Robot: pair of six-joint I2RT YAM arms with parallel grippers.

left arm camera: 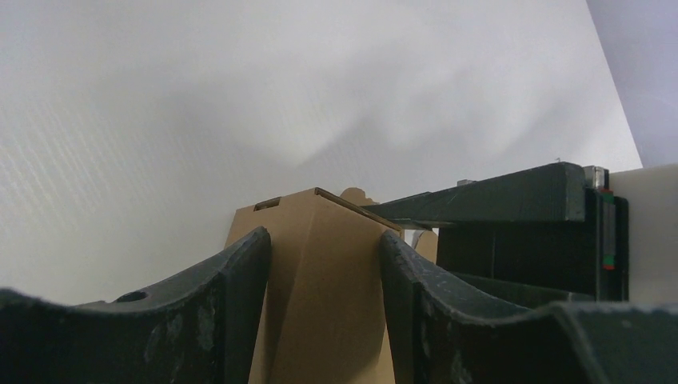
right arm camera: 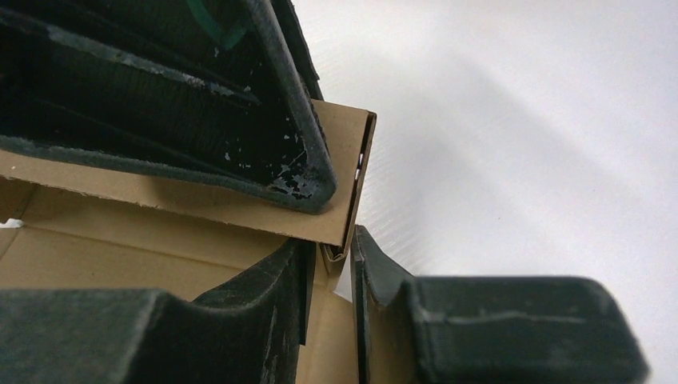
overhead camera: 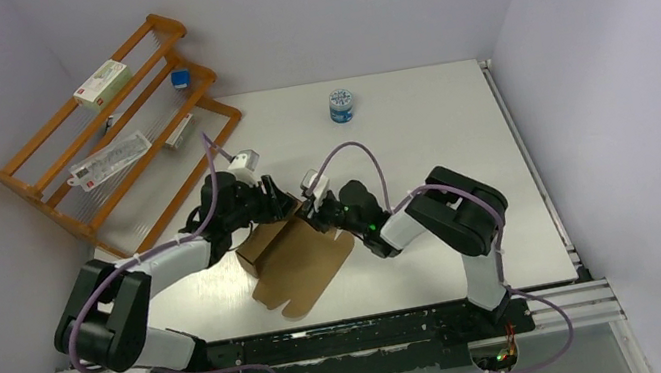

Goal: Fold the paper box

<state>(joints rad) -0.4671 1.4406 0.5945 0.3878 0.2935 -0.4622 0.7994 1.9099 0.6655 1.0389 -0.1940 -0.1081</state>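
Wooden rack (overhead camera: 24, 149) holds a white carton (overhead camera: 101, 84) — a blue jar (overhead camera: 341, 106) stands apart.

1. The left arm (overhead camera: 166, 260) reaches forward and inward; the left gripper (left arm camera: 324, 240) clamps a wall of the paper box (left arm camera: 320, 312) between both fingers.
2. The right arm (overhead camera: 452, 207) bends inward; the right gripper (right arm camera: 329, 248) stands narrowly parted astride a box edge.
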